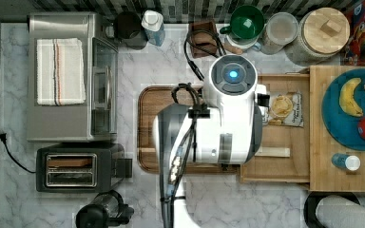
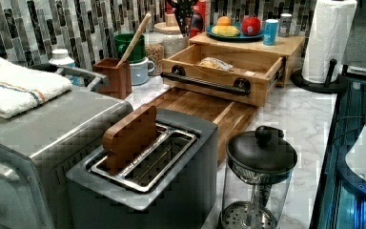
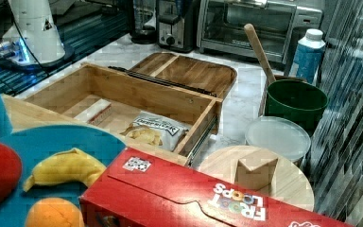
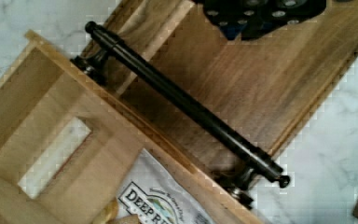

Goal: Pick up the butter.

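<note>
The butter (image 1: 272,152) is a slim pale cream stick lying flat on the floor of the open wooden drawer (image 1: 275,176), at the end away from the snack bag. The right view shows the butter (image 3: 93,112) near the drawer's left side wall, and the wrist view shows the butter (image 4: 53,156) inside the drawer (image 4: 9,98). My white arm (image 1: 228,118) hangs over the cutting board and the drawer's front with its black handle (image 4: 182,100). A dark part of my gripper (image 4: 261,16) sits above the board, apart from the butter.
A grey-white snack bag (image 1: 285,108) lies in the same drawer. A dark cutting board (image 1: 154,99) sits beside it. A blue plate of fruit (image 1: 351,109) and a blue can (image 1: 346,162) stand on the cabinet top. Toaster (image 1: 71,167), oven (image 1: 69,76) and jars line the counter.
</note>
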